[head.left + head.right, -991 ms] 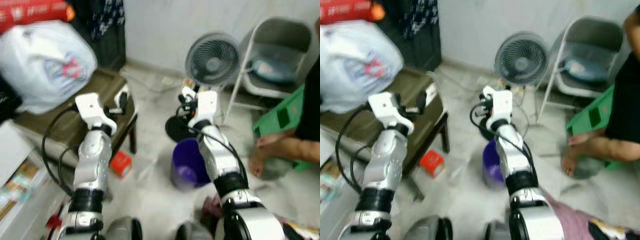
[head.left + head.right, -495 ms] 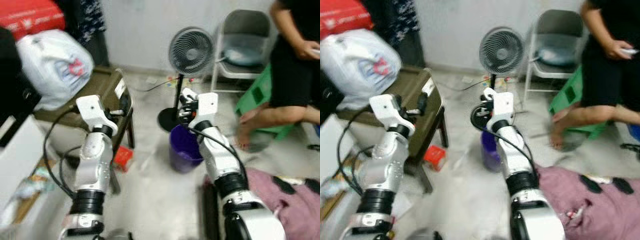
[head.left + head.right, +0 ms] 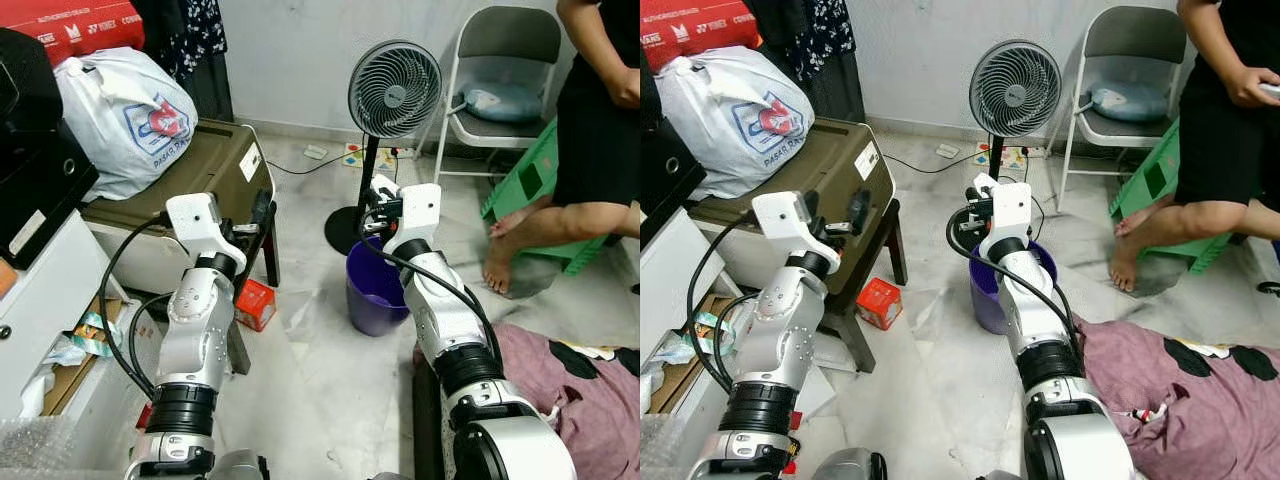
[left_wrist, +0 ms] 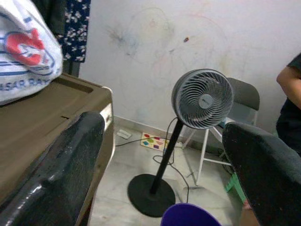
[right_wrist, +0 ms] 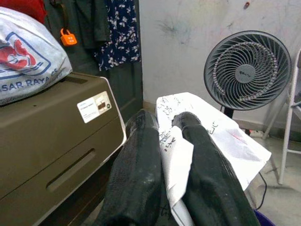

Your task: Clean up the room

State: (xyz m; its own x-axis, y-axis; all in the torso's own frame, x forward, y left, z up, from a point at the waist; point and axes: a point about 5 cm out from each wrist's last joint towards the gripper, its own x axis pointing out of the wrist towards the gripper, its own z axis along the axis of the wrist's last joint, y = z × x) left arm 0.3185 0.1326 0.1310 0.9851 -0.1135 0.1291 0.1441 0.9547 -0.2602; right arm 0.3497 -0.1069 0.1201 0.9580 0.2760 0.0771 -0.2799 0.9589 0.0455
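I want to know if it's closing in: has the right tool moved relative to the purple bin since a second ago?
Yes, it has moved. The camera shifted, and the right tool, clamping paper, sits just above the purple bin's far rim now.

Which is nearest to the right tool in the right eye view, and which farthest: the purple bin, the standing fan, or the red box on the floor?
From the right tool, which grips a crumpled paper:
1. Purple bin, just below it.
2. Standing fan, behind it by the wall.
3. Red box, on the floor to its left.

1. We see the left gripper (image 4: 164,165) with jaws spread wide.
2. A standing fan (image 4: 201,100) rises between them.
3. Near its base sits a purple bin (image 4: 190,215).
4. Beside the fan, a brown chest (image 4: 42,108) carries a white bag (image 4: 23,52).
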